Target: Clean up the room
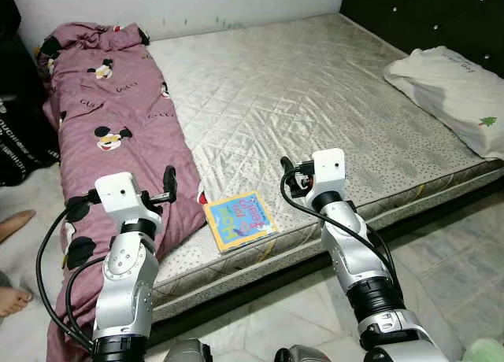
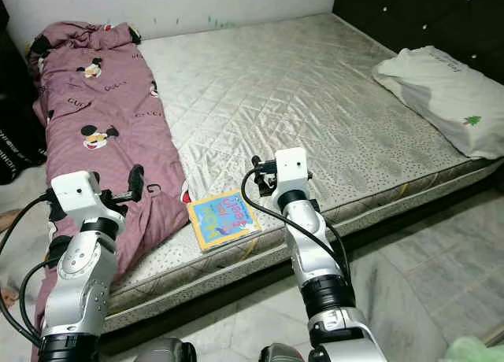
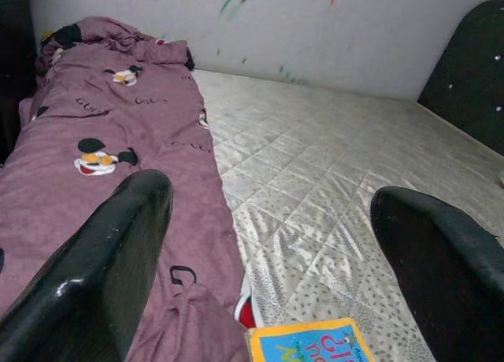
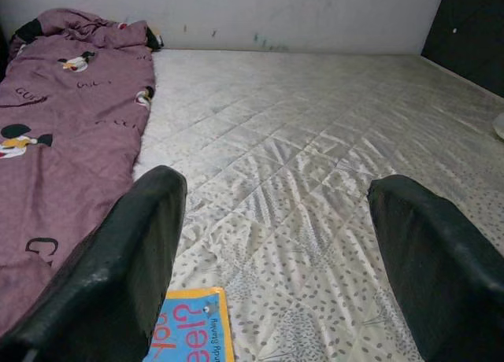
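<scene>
A colourful children's book lies flat on the grey quilted mattress, close to its front edge. A purple Mickey Mouse blanket lies crumpled along the mattress's left side, its lower end hanging over the front edge beside the book. My left gripper is raised over the blanket's lower end, left of the book, open and holding nothing. My right gripper hovers open just right of the book, above the front edge. The book's corner sits below its fingers.
A white pillow rests at the mattress's right end, against a dark padded headboard. A person's bare feet stand on the floor at far left, near a black bag. Grey tile floor runs along the bed's front.
</scene>
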